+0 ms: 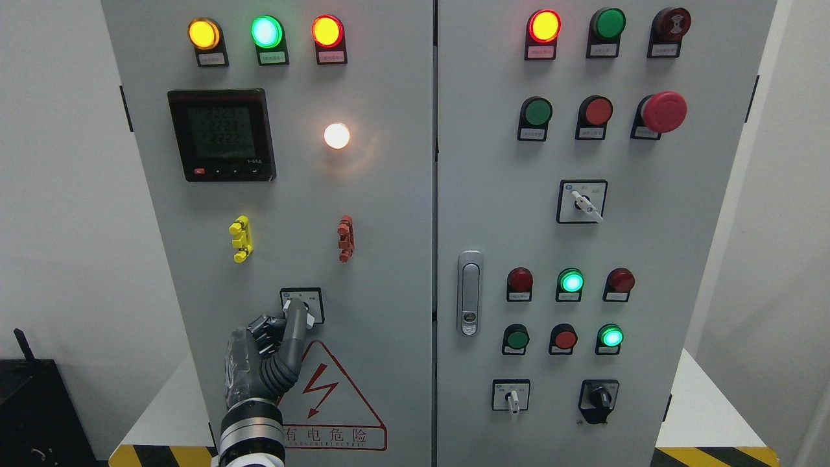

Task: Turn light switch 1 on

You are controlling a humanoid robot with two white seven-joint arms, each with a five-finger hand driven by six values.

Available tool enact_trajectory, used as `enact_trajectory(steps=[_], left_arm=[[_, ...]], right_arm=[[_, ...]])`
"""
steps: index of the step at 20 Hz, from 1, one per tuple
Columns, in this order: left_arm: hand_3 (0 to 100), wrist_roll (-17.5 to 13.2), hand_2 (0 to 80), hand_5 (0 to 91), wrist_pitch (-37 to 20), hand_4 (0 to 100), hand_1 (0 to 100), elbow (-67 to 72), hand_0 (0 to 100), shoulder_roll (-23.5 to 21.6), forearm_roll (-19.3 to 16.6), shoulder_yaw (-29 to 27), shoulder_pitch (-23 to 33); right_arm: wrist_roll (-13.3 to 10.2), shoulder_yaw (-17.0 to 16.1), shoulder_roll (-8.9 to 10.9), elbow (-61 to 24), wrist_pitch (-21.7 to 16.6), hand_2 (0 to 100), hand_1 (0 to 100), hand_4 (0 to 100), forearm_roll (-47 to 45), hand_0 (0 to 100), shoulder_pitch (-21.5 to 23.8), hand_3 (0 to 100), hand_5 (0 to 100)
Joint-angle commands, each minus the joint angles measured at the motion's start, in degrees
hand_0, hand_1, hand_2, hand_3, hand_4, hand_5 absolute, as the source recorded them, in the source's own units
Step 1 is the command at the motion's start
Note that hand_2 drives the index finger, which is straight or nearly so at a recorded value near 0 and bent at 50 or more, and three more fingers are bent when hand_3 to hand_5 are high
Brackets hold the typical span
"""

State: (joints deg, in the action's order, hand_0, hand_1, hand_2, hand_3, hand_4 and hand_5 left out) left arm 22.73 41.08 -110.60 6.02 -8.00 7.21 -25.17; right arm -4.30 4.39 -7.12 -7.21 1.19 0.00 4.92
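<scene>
Head view: my left hand (pixel 275 344) has one finger stretched onto the switch (pixel 303 305), the others curled; I should turn its knob gently, keeping steady contact.

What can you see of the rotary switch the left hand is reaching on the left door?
The rotary switch sits low on the left door, below the yellow and red clips and just above the warning triangle. It has a square white plate with a black border, small print too fine to read. The left hand covers much of it, one dark finger extended onto the knob, so the knob's position cannot be read.
</scene>
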Motion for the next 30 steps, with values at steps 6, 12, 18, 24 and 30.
enact_trajectory(steps=[6, 12, 18, 24, 30], left_arm=[[87, -0.05, 69.4, 85.5, -0.21, 93, 33, -0.14, 22, -0.04, 0.00, 0.35, 0.04], [88, -0.05, 70.0, 85.7, -0.21, 93, 32, -0.66, 20, -0.39, 0.00, 0.43, 0.74], [88, 0.04, 70.1, 85.8, -0.48, 94, 33, -1.63, 19, -0.30, 0.00, 1.31, 1.62], [89, 0.04, 70.6, 86.1, -0.92, 94, 33, -4.44, 19, -0.30, 0.00, 1.40, 4.43], [90, 0.30, 71.3, 86.5, -3.36, 95, 33, -6.64, 19, -0.30, -0.61, 1.40, 8.29]], right_arm=[[0.00, 0.00, 0.00, 0.00, 0.04, 0, 0, 0, -1.41, 0, 0.00, 0, 0], [0.00, 0.00, 0.00, 0.00, 0.04, 0, 0, 0, -1.41, 0, 0.00, 0, 0], [0.00, 0.00, 0.00, 0.00, 0.04, 0, 0, 0, -1.41, 0, 0.00, 0, 0], [0.00, 0.00, 0.00, 0.00, 0.04, 0, 0, 0, -1.41, 0, 0.00, 0, 0], [0.00, 0.00, 0.00, 0.00, 0.04, 0, 0, 0, -1.41, 0, 0.00, 0, 0]])
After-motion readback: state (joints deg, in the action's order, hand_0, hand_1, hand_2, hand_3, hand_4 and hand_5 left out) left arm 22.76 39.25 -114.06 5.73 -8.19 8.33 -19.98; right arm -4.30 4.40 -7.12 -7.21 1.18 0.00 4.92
